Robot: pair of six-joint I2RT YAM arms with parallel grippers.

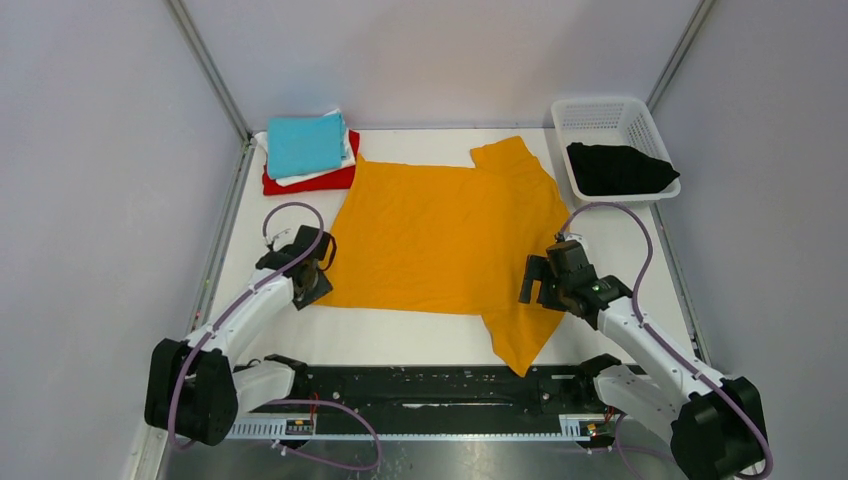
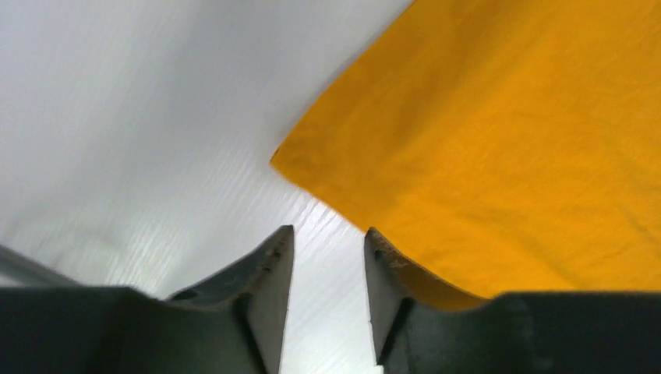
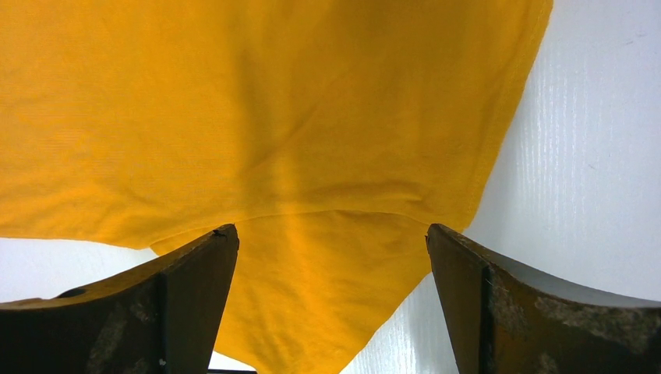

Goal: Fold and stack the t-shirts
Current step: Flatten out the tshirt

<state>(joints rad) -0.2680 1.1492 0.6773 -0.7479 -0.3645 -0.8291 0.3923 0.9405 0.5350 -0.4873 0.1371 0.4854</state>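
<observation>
**Top external view.** The orange-yellow t-shirt lies spread flat and unfolded on the table, between the two hands. The left gripper sits low at the shirt's near hem corner. The right gripper sits at the opposite side, over the near sleeve. Beyond the left gripper, well apart from it, is a stack: the teal t-shirt on the white t-shirt on the red t-shirt. Beyond the right gripper, the black t-shirt lies bunched in the basket.

**Left wrist view.** The left gripper has its fingers slightly apart, with bare table between them and nothing gripped. The orange-yellow t-shirt has its corner just ahead of the fingertips. Its edge runs under the right-hand finger; contact cannot be confirmed.

**Right wrist view.** The right gripper has its fingers spread wide, straddling cloth without closing on it. The orange-yellow t-shirt fills the space ahead of and between the fingers, the sleeve tapering back toward the wrist.

**Assessment.** Three shirts appear folded and stacked. The orange-yellow one is laid out but no fold has been made. The black one has not been started. In my judgement the task is somewhat past halfway, with two shirts outstanding.
</observation>
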